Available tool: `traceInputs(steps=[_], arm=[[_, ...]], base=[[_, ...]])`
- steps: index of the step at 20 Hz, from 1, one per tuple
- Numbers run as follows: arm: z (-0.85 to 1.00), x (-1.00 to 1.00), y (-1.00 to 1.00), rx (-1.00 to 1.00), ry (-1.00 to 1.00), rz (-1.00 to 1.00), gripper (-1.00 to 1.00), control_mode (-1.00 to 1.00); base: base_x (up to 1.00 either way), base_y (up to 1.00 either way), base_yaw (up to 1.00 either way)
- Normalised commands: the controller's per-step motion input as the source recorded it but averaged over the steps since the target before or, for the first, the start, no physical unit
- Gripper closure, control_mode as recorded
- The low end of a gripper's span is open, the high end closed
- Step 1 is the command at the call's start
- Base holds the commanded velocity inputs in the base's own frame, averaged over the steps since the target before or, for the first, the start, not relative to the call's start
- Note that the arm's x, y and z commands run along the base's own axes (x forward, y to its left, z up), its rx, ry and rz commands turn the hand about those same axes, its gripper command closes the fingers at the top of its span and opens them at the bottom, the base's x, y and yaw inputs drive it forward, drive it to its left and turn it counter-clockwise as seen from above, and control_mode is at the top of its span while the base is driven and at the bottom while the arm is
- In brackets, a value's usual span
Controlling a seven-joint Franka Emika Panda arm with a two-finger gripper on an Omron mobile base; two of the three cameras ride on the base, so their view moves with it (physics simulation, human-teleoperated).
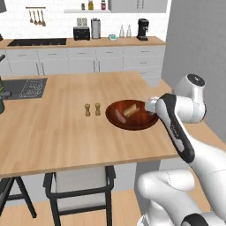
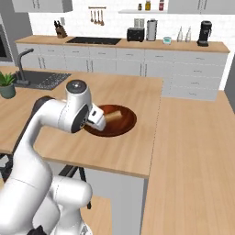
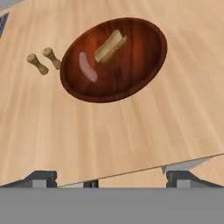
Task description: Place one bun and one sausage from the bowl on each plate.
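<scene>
The wide dark reddish-brown bowl [image 3: 140, 52] sits on the wooden island counter, also seen in the base views [image 1: 142, 120] [image 2: 123, 125]. Inside it lie a tan bun [image 3: 110, 46] [image 1: 130, 110] [image 2: 113, 115] and a pinkish sausage [image 3: 87, 67] [image 1: 118, 115], side by side and apart. My gripper [image 3: 113, 178] hangs above the counter well short of the bowl's near rim, fingers wide apart, open and empty. From the left base view my hand [image 1: 151, 106] overlaps the bowl's right edge. The plates are out of view.
Two small wooden shakers [image 3: 37, 63] [image 3: 52, 57] stand just left of the bowl [image 1: 87, 110]. A sink [image 1: 26, 87] and a potted plant [image 2: 7, 85] are far left. The counter's front edge runs below my hand; a chair [image 1: 79, 185] stands under it.
</scene>
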Motion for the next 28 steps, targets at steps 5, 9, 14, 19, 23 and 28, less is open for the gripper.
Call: traceInputs(steps=[5,9,14,19,23,28], arm=[[-0.05,1.00,0.34,0.02,0.20,-0.20,-1.00,-1.00],[-0.37,1.00,0.02,0.01,0.32,-0.17,-1.00,-1.00],[-0.57,1.00,0.00,0.05,0.26,-0.15,-1.00,-1.00],[-0.49,0.86,-0.10,0.06,0.04,-0.09,-1.00,-1.00],[-0.57,0.44,-0.13,0.01,-0.03,-0.04,-1.00,-1.00],[-0.44,0.33,-0.01,0.00,-0.03,-0.04,-1.00,-1.00]], base=[[0.00,0.00,0.00],[0.00,0.00,0.00],[0.00,0.00,0.00],[0.00,0.00,0.00],[0.00,0.00,0.00],[0.00,0.00,0.00]])
